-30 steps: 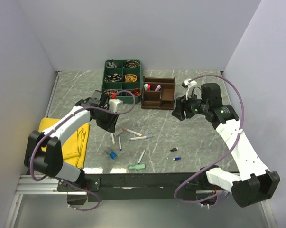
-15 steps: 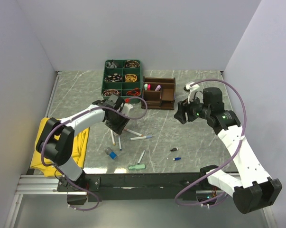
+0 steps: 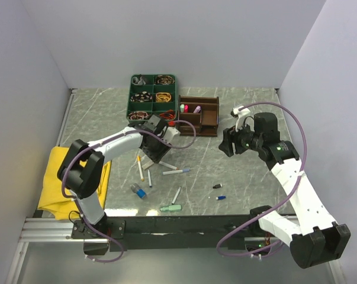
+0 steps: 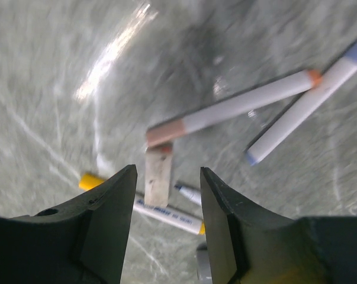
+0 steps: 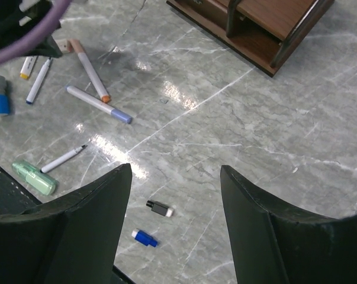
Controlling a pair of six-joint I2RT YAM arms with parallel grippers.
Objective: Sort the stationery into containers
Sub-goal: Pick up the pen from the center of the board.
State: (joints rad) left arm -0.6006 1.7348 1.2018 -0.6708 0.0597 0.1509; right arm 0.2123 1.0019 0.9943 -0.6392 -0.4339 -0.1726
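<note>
The dark brown wooden organiser [image 3: 198,116] stands at the back centre with pink markers in one compartment; its corner also shows in the right wrist view [image 5: 267,29]. Loose stationery lies in front: a peach-tipped pen [image 3: 168,165], a lavender-tipped pen [image 3: 176,171], a yellow-capped marker [image 3: 140,167], a blue cap [image 3: 140,191], a thin pen [image 3: 176,195], a mint eraser [image 3: 171,207], a black bit [image 3: 216,186] and a blue bit [image 3: 221,197]. My left gripper [image 3: 157,151] is open and empty, low over the pens, a small beige piece [image 4: 158,174] between its jaws [image 4: 167,171]. My right gripper [image 3: 227,142] is open and empty, high above the bits [image 5: 175,171].
A green divided tray [image 3: 153,96] of hair bands stands left of the organiser. A yellow cloth [image 3: 54,177] lies at the left edge. Walls close in the table on three sides. The right arm's cable loops over the right side.
My left gripper has moved right, from over the left part of the pens to farther over the cluster. The right gripper has shifted only slightly.
</note>
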